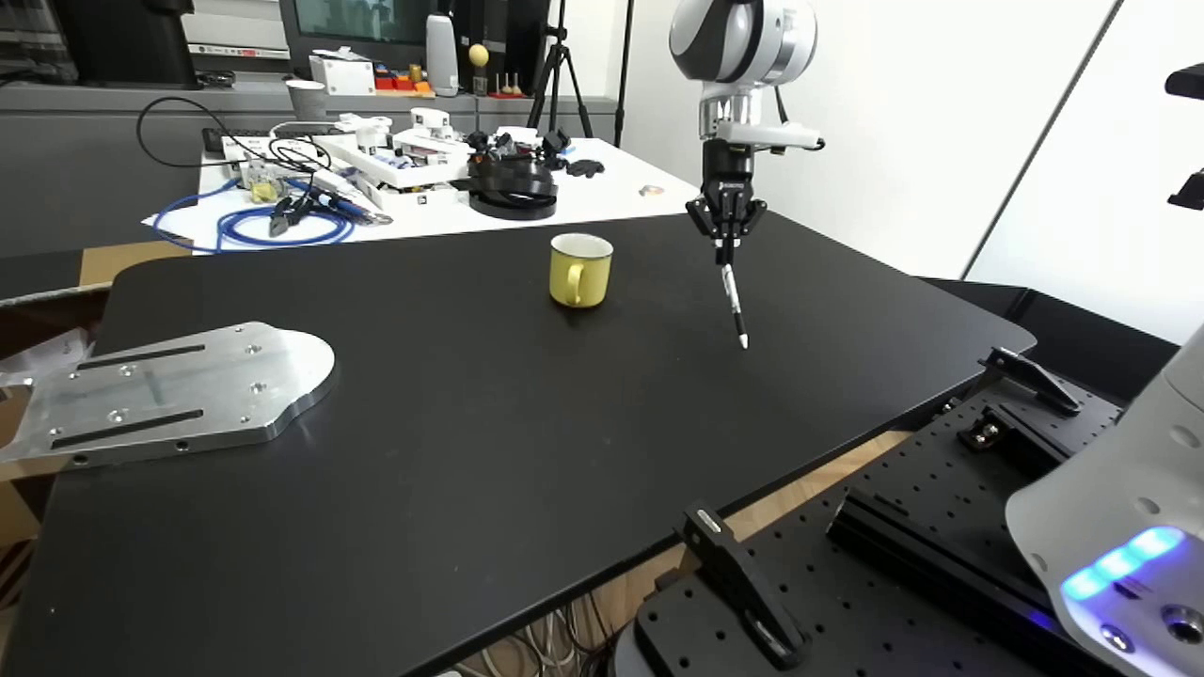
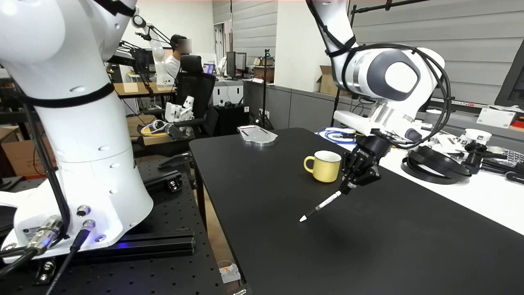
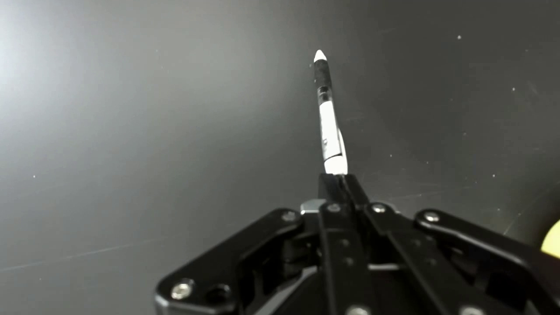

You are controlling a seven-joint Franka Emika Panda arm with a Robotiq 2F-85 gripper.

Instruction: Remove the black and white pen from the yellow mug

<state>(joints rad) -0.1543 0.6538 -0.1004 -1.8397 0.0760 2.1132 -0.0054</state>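
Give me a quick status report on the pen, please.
Claw shut on pen. Pen out of mug, slanting downward. No obstacle visible.

Nothing can be read: print (image 3: 325, 142) on the black-and-white pen (image 3: 329, 127), at two o'clock in the wrist view, and, in an exterior view, lettering (image 2: 363, 153) on the tool (image 2: 347, 187), at three o'clock, and a label (image 2: 32, 231) on the robot base (image 2: 118, 196), at eight, are too small.

The black and white pen (image 1: 734, 303) is held tilted, tip down; in an exterior view it is right of the upright yellow mug (image 1: 580, 273).
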